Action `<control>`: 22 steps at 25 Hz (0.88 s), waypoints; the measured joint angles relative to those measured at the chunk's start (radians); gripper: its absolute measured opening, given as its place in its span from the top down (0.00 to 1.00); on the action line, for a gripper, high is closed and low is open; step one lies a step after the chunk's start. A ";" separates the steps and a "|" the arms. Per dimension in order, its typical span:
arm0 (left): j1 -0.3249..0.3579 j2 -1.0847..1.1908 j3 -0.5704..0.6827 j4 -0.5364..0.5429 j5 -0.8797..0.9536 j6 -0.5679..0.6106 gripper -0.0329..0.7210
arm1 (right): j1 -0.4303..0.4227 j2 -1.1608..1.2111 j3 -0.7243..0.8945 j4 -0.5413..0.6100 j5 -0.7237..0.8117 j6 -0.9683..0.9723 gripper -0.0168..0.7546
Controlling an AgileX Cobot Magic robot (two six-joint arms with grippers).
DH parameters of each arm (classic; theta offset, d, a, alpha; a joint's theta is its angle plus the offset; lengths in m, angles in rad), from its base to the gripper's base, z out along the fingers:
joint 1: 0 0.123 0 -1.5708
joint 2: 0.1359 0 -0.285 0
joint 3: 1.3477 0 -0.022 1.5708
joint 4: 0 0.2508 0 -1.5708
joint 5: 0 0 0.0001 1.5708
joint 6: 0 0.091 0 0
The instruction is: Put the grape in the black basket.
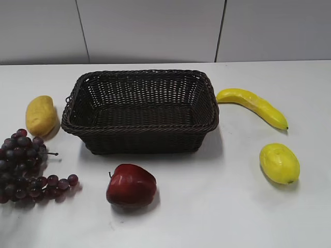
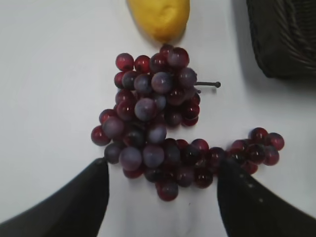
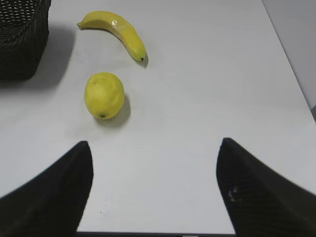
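The grape (image 1: 23,165) is a dark purple-red bunch lying on the white table at the front left, left of the black basket (image 1: 139,77). In the left wrist view the grape (image 2: 158,128) lies just ahead of my open left gripper (image 2: 163,170), whose two black fingers flank the bunch's near edge without closing on it. A corner of the black basket (image 2: 286,39) shows at the top right there. My right gripper (image 3: 155,153) is open and empty above bare table. Neither gripper shows in the exterior view.
A red apple (image 1: 131,185) lies in front of the basket. A yellow mango-like fruit (image 1: 40,114) sits left of the basket. A banana (image 1: 253,106) and a lemon (image 1: 279,163) lie to the right. The table's near edge (image 3: 158,233) shows under the right gripper.
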 joint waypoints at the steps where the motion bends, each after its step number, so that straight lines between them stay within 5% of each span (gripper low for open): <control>1: -0.014 0.042 -0.012 0.003 -0.011 0.005 0.09 | 0.000 0.000 0.000 0.000 0.000 0.000 0.21; 8: -0.068 0.312 -0.112 0.100 -0.052 0.011 0.09 | 0.000 0.000 0.000 0.000 0.000 0.000 0.21; 22: -0.103 0.668 -0.269 0.116 -0.074 0.012 0.09 | 0.000 0.000 0.000 0.000 0.000 0.000 0.21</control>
